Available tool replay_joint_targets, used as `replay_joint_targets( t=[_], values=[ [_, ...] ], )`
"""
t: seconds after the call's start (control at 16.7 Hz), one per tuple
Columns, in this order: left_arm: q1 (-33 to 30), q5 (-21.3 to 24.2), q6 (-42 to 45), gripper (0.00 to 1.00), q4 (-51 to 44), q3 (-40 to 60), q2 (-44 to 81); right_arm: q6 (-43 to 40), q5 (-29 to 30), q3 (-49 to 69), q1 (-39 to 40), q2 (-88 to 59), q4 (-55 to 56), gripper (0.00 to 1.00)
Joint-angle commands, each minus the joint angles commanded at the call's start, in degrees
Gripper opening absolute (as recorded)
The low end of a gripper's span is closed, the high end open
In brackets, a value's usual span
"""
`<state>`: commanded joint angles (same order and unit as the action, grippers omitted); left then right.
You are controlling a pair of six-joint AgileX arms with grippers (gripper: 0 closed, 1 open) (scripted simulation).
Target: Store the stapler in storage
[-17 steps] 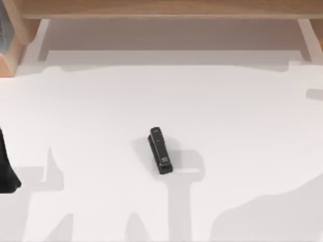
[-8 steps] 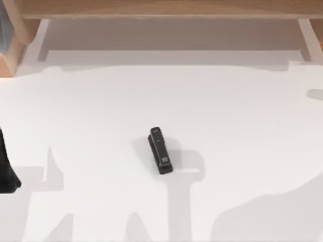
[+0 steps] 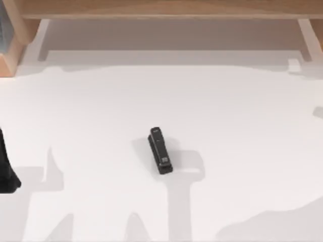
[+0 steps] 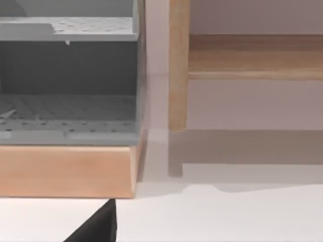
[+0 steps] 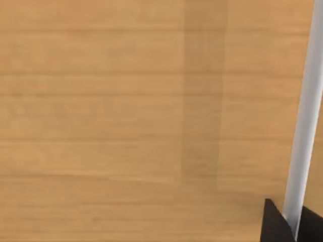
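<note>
Top view: stapler lies mid-table; left wrist: grey drawer unit; gripper states unclear.

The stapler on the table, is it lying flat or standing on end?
Lying flat. In the top view the stapler shows its full length on the white table, with nothing touching it.

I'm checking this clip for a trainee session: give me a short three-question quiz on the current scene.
1. True or false: the stapler lies flat on the white table.
2. In the top view, the stapler sits: A) at the left edge, B) near the middle, C) inside the wooden shelf.
3. Fill in: beside the wooden post, the left wrist view shows a grey ____.

Key: 1 true; 2 B; 3 drawer unit.
</note>
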<state>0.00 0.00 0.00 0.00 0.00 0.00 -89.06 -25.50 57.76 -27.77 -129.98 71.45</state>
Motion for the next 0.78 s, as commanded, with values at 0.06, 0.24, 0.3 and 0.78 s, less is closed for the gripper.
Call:
replay_joint_targets(
  t=[0.06, 0.24, 0.3, 0.78],
  values=[
    [0.0, 0.0, 0.0, 1.00, 0.0, 0.0, 0.0, 0.0, -0.5, -2.0, -0.5, 0.9, 1.2, 0.00],
    [0.0, 0.0, 0.0, 1.00, 0.0, 0.0, 0.0, 0.0, -1.2, -4.2, -1.2, 2.1, 2.9, 0.00],
    [0.0, 0.0, 0.0, 1.00, 0.0, 0.0, 0.0, 0.0, -1.2, -4.2, -1.2, 2.1, 2.9, 0.00],
    [0.0, 0.0, 0.0, 1.00, 0.0, 0.0, 0.0, 0.0, -3.8, -11.6, -3.7, 4.9, 7.2, 0.00]
  ],
)
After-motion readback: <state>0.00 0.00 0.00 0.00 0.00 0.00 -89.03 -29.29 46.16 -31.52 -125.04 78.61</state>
